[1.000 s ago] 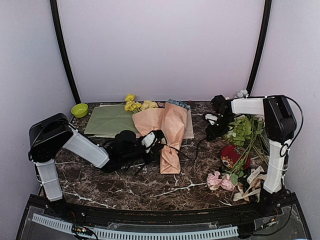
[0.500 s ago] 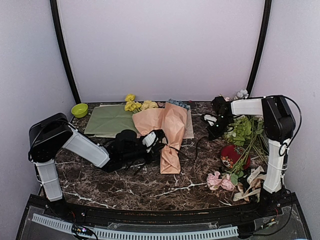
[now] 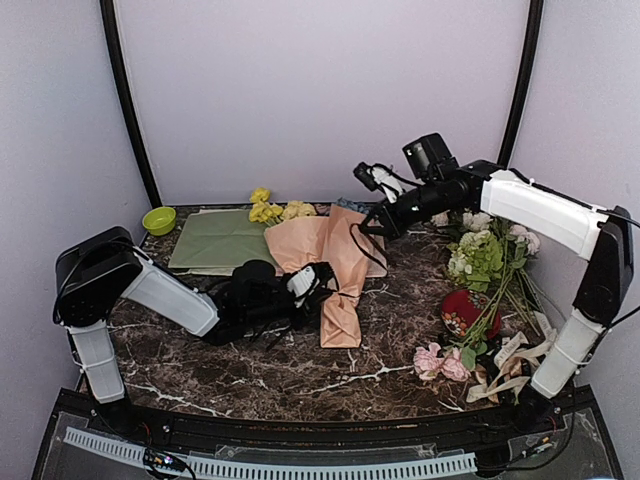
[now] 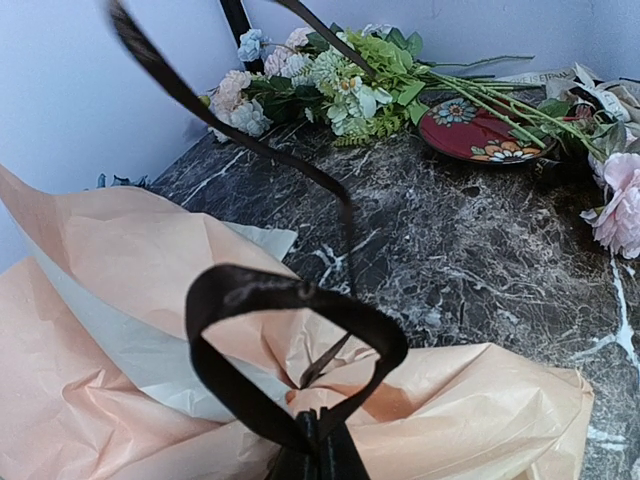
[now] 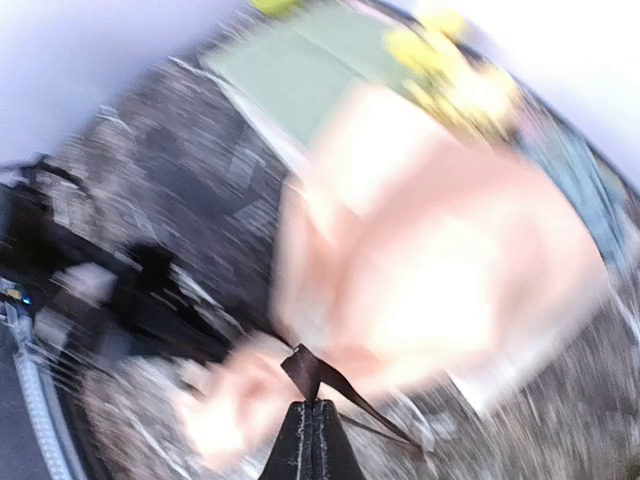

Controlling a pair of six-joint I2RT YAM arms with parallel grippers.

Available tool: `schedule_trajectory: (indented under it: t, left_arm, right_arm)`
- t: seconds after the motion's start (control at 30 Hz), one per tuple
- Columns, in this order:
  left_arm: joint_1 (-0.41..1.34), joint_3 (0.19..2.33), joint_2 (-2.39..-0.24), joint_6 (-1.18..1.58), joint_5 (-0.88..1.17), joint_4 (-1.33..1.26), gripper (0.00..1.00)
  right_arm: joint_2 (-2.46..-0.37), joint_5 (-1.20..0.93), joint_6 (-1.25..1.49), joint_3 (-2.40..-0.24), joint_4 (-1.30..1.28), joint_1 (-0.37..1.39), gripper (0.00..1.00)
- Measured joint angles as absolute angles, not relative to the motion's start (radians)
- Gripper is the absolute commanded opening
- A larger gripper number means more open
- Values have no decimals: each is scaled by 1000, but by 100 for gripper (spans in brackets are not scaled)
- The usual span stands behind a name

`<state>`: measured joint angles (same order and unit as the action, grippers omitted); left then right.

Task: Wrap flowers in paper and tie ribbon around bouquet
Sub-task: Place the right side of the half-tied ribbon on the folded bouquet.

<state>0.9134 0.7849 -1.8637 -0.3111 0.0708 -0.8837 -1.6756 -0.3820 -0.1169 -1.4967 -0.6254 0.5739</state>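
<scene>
From above, the bouquet (image 3: 338, 262) lies on the marble table (image 3: 250, 370) with its narrow end toward the arms and yellow flowers (image 3: 272, 210) at its wide end. The left gripper (image 3: 318, 282) rests against its waist, and the right gripper (image 3: 368, 226) hangs over the wide end.

Left wrist: the jaws are closed on a loop of thin dark ribbon (image 4: 290, 292), just above the peach paper (image 4: 110, 250).

Right wrist — badly blurred — the jaws are pinched tight on a ribbon end, above the bouquet.

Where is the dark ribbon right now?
Top view: the ribbon stretches from the left gripper at the bouquet's middle up to the right gripper, above its right side.
</scene>
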Motion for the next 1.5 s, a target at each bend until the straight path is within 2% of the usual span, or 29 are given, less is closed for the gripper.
schedule_trajectory:
  t: [0.17,0.33,0.5,0.53,0.57,0.67,0.73,0.77,0.8,1.03,1.1,1.23,1.37,1.5]
  left_arm:
    - [921,764,-1852,-315,79,-910,0]
    - [929,724,-1835,-315,90,-955,0]
    - [935,699,-1835,-315,92,-983,0]
    - [935,696,-1835,-315,93,-987,0]
    - [936,694,-1835,-315,94,-992,0]
    - [936,690,-1835,-315,94,-1001,0]
    - [936,690,-1835,-315,95,-1002,0]
    - [936,690,-1835,-315,95,-1002,0]
    - [936,690,-1835,-314,95,-1002,0]
    - [936,690,-1835,-294,113,-1023,0]
    - [936,689,-1835,-281,123,-1023,0]
    - [936,689,-1835,-257,151,-1024,0]
    - [936,689,-1835,-246,192,-1024,0]
    - [934,689,-1834,-244,237,-1024,0]
  right_arm:
    - [-1726,-445,-10,-1690,-505,754,0]
    - [-1878,-486,146,-1857,-366,799,0]
    - [-2073,-479,202,-2041,-386,839,0]
    - [-2115,-474,203,-2085,-411,858,4]
    - [-2136,-474,202,-2106,-422,873,19]
    - [-2168,-474,208,-2131,-471,918,49]
    - [-2164,-466,198,-2130,-480,937,84]
    - [-2158,-455,198,-2127,-479,941,97]
    - [-2148,-444,194,-2119,-478,941,99]
    - [-1975,-379,101,-1974,-418,873,100]
    - [-1872,-334,68,-1850,-342,840,100]
    - [-1561,-321,-7,-1392,-39,749,100]
    - [-1402,-486,-91,-1109,152,712,94]
    - [-1452,-723,-211,-1070,125,720,85]
